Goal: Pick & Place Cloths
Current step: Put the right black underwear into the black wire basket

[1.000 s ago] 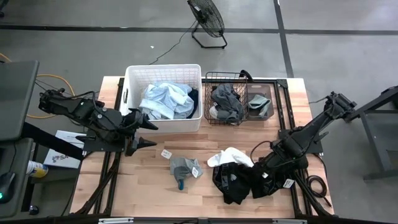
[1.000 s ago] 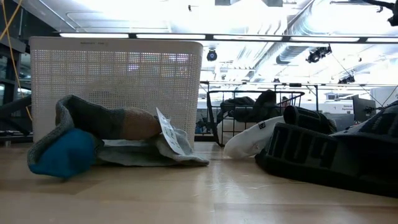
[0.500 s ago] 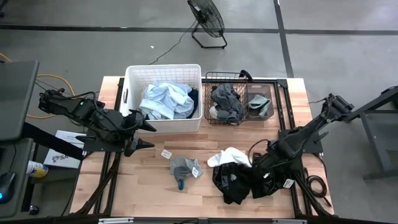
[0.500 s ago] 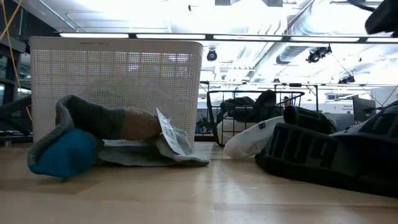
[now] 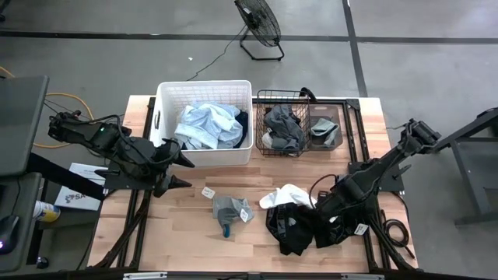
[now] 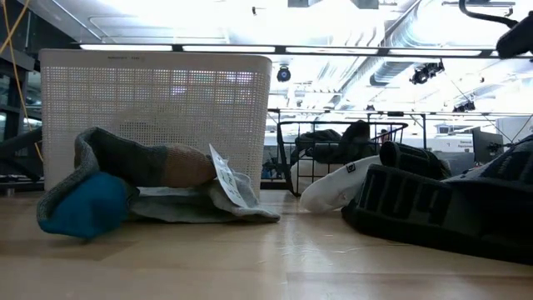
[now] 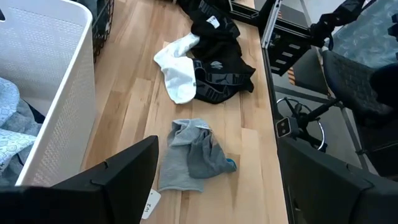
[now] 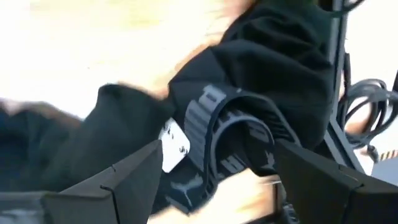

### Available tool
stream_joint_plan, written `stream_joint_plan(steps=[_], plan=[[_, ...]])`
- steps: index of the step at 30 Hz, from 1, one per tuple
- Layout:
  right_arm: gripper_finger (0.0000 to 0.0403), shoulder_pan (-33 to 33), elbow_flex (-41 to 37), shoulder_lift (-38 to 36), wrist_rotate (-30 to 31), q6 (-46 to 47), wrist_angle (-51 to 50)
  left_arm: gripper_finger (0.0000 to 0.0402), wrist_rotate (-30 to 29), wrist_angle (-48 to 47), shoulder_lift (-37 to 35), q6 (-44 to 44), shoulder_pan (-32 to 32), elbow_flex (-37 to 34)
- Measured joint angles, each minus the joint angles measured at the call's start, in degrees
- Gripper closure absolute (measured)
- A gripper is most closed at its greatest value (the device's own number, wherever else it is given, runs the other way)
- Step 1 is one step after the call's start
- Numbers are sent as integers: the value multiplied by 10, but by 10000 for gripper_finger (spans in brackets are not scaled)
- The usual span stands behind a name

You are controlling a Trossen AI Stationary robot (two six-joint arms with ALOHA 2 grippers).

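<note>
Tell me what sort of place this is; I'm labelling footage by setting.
Probably an industrial lab or workshop: bare concrete floor with a standing fan, exposed ceiling ducts, and a wooden worktable.

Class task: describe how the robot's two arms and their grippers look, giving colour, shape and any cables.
Both arms are black and built of jointed, blocky segments. The left gripper ends in two tapered, pointed black fingers. In the wrist views those fingers look like flat, angular dark wedges. The right gripper is equally dark, with black cables looping beside its arm; no markings are readable.

table: pale planked wood, smooth | tub: white perforated plastic | basket: black wire, probably metal
</note>
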Motion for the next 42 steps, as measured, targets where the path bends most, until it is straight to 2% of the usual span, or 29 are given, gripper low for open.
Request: stream_joint_plan(steps=[4, 9, 15, 19, 25, 31, 38, 42], plan=[[105, 0, 0, -16, -11, -114, 1, 78, 0, 0, 0, 0, 0, 0], [105, 0, 0, -21, -6, -315, 3, 78, 0, 0, 0, 1, 0, 0], [105, 0, 0, -19, 69, -556, 35, 78, 0, 0, 0, 1, 0, 0], [105, 0, 0, -19, 95, -672, 46, 78, 0, 0, 0, 0, 0, 0], [105, 0, 0, -19, 155, -751, 39, 78, -8, 8, -8, 7, 0, -6], [105, 0, -2, -19, 190, -780, 32, 78, -27, 60, -82, 3, 0, -64], [105, 0, -54, -19, 168, -779, 98, 78, -66, 76, -181, -31, 0, -131], [105, 1, -61, -19, 165, -784, 102, 78, -70, 127, -226, -35, 0, -180]])
